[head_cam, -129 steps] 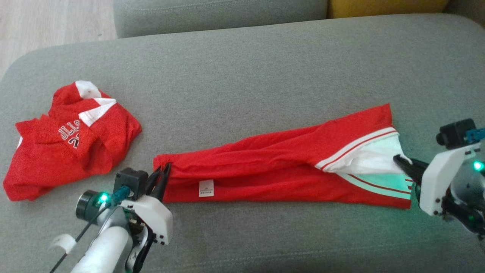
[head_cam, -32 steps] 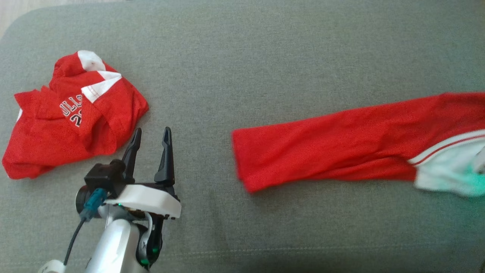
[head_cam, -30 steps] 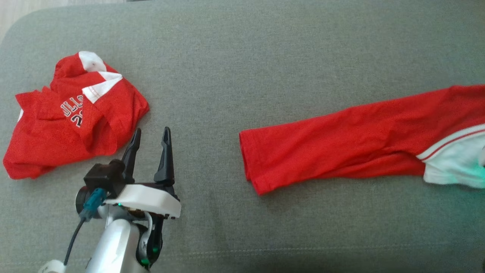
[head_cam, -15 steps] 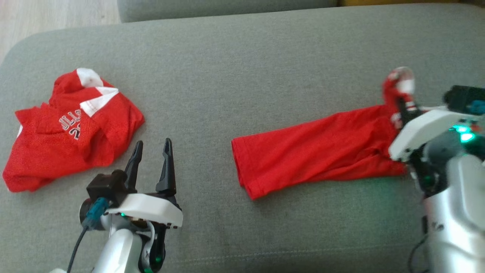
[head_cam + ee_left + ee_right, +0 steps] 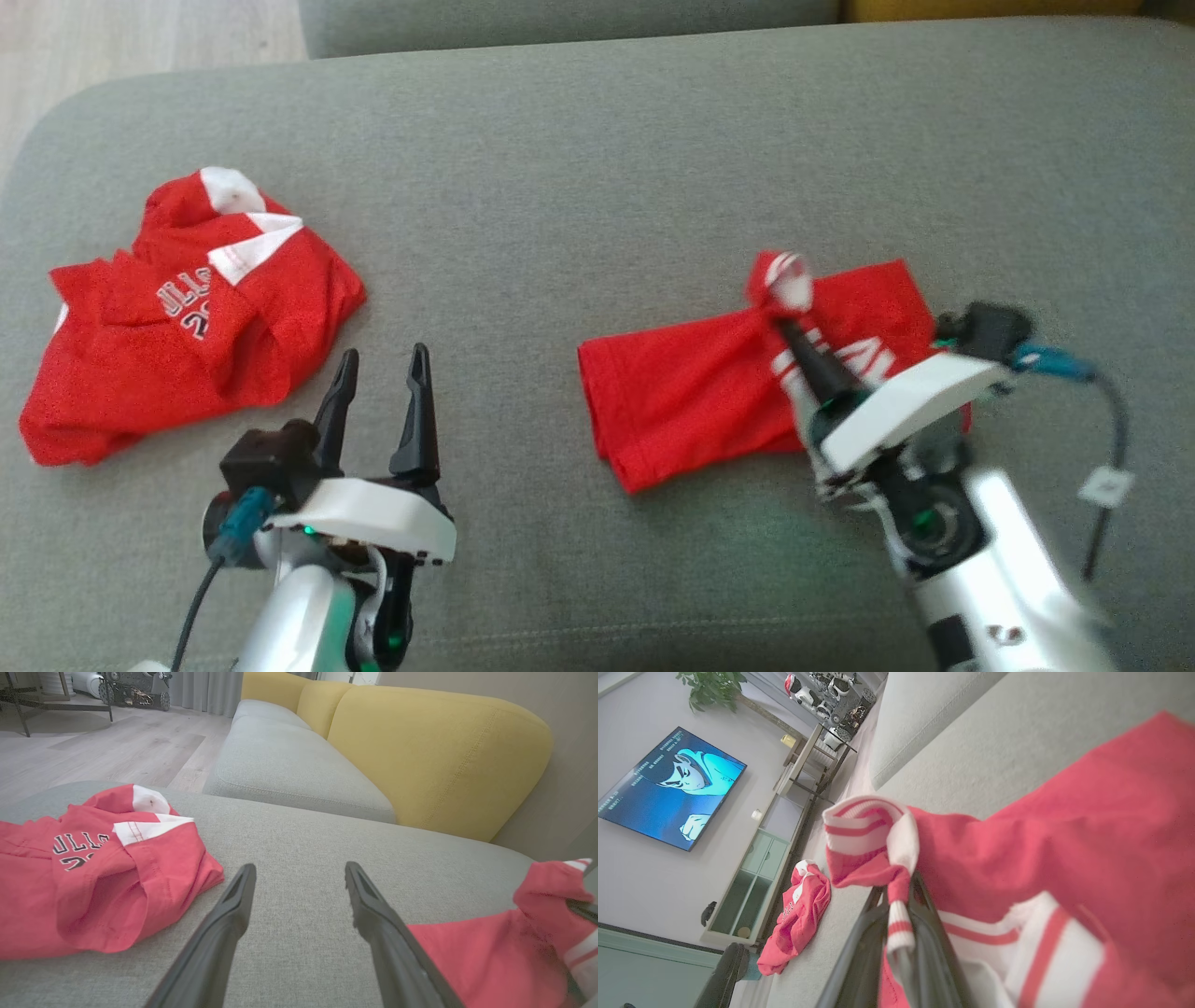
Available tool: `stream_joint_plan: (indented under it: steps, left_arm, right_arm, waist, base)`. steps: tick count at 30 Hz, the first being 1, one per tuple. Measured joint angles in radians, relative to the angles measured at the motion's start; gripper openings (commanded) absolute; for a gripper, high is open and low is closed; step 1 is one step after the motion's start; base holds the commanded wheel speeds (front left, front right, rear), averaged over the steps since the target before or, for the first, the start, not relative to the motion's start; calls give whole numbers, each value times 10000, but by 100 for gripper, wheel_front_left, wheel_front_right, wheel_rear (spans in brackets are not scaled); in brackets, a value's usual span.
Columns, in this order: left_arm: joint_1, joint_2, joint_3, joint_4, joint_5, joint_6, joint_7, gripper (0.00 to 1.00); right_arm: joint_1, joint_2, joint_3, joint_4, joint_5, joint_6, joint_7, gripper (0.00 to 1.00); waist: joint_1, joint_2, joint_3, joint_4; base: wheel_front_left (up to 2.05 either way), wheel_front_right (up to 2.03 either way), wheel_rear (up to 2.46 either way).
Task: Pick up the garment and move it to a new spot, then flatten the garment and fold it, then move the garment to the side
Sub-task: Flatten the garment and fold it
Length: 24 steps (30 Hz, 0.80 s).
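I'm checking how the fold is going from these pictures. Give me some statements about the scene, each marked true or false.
1. The right pincer is shut on the white-striped end of the long red fabric garment. True.
2. The left pincer also grips that garment. False: it is open over the grey fabric sofa cushion, holding nothing.
3. The crumpled red lettered jersey lies at the robot's right. False: it lies at the robot's left.
4. The gripped end is doubled back over the garment's red part. True.
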Motion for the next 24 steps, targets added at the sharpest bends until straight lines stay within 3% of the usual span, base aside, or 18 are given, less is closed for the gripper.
stream_joint_plan:
  steps: [14,15,16,24]
  left_arm:
    - [5,0,-332,174,-144,17,0,100]
    - [5,0,-336,188,-144,17,0,100]
    - [5,2,-339,211,-144,17,0,100]
    - [33,2,-261,240,-144,92,0,100]
  right_arm:
    - [-2213,-31,4575,3465,4418,0,-3216,0]
    - [-2352,-35,4872,3684,4663,0,-3392,25]
    - [-2479,-38,5145,3908,4890,0,-3509,100]
    - [-3282,-56,6989,4451,6159,0,-4228,100]
  waist:
    - [0,0,27,736]
    - [0,0,36,772]
    - [0,0,39,800]
    - [0,0,-75,711]
  base:
    - [0,0,0]
    - [0,0,0]
    - [0,0,0]
    - [0,0,0]
